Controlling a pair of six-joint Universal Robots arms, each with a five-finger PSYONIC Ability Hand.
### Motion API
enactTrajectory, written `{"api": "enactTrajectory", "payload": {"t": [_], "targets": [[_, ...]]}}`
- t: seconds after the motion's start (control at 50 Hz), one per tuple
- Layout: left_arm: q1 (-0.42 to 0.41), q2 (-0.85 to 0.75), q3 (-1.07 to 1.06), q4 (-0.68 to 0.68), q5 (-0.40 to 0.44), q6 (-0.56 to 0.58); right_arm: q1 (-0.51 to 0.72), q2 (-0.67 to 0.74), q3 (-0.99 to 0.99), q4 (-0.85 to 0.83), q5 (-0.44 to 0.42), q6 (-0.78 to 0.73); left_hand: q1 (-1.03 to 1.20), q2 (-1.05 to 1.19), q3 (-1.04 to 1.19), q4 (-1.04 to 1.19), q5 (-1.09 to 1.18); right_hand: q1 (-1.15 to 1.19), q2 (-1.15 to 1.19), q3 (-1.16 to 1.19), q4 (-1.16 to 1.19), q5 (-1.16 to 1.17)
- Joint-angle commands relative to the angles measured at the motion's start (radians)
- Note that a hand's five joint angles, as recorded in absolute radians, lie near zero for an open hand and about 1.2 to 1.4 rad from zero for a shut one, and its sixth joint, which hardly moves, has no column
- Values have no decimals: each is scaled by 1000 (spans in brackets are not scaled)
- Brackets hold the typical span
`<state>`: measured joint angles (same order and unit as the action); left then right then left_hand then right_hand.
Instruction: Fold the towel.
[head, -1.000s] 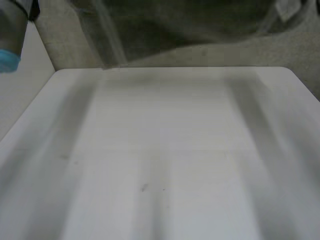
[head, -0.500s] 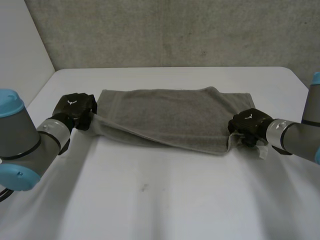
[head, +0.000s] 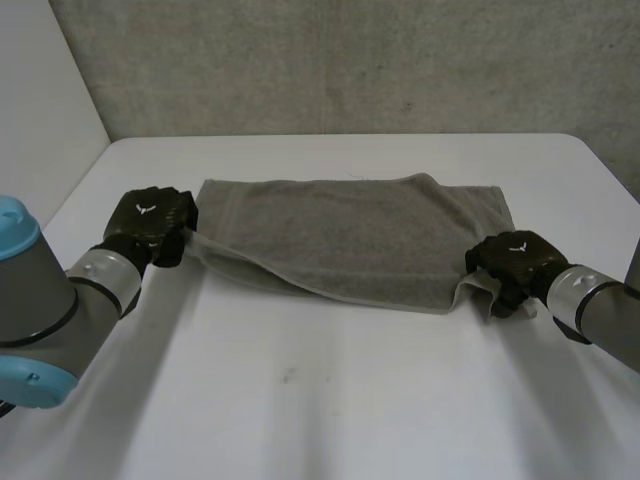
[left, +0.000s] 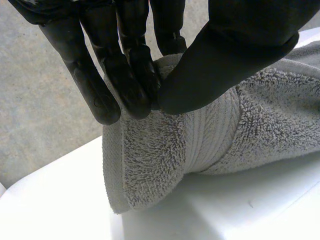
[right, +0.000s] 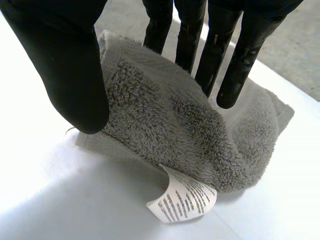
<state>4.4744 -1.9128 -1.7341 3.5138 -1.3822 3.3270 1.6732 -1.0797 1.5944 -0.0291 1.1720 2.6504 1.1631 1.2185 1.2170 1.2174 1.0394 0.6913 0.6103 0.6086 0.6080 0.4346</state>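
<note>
Grey terry towel lying as long folded band across smooth white bench, showing looped pile and ribbed border. Left hand pinching its left corner between thumb and fingers. Right hand clasping bunched right corner, with white printed label curling underneath.

Grey terry towel, spread lengthwise across the white table, both near corners raised and bunched, ribbed band at the left end, white printed care label curling under the right corner
</note>
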Motion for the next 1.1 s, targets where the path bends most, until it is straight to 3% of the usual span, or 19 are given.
{"api": "enactTrajectory", "payload": {"t": [0.02, 0.16, 0.24, 0.32, 0.54, 0.7, 0.92, 1.1], "targets": [[2, 1, -4, 1, 0, 0, 3, -52, 76, -84, 8, 143, 233, 178, 179, 179, 182, -40, 41, 43, 44, 43], [2, 1, -4, 1, 0, 0, 13, -54, 122, -158, 14, 174, 233, 178, 179, 179, 182, -169, -88, -86, -86, -87], [2, 1, -4, 1, 0, 0, 58, -52, 136, -215, 63, 180, 233, 178, 179, 179, 182, -333, -252, -250, -250, -251], [2, 1, -4, 1, 0, 0, 95, -34, 122, -250, 133, 169, 233, 178, 179, 179, 182, -339, -258, -256, -256, -257], [3, 1, -10, 1, 0, -1, 112, 30, 96, -318, 199, 94, 233, 178, 179, 179, 182, -286, -205, -204, -203, -204], [13, 1, -18, 4, 0, -1, 100, -3, 114, -341, 271, 14, 233, 178, 179, 179, 182, -87, -6, -4, -3, -4], [16, 1, -19, 2, -1, 0, 63, -100, 176, -333, 250, 11, 233, 178, 179, 179, 182, 298, 379, 381, 381, 380], [13, 5, -35, 2, -1, 0, 14, -155, 203, -299, 161, 8, 233, 178, 179, 179, 182, 704, 785, 787, 787, 786]]}}
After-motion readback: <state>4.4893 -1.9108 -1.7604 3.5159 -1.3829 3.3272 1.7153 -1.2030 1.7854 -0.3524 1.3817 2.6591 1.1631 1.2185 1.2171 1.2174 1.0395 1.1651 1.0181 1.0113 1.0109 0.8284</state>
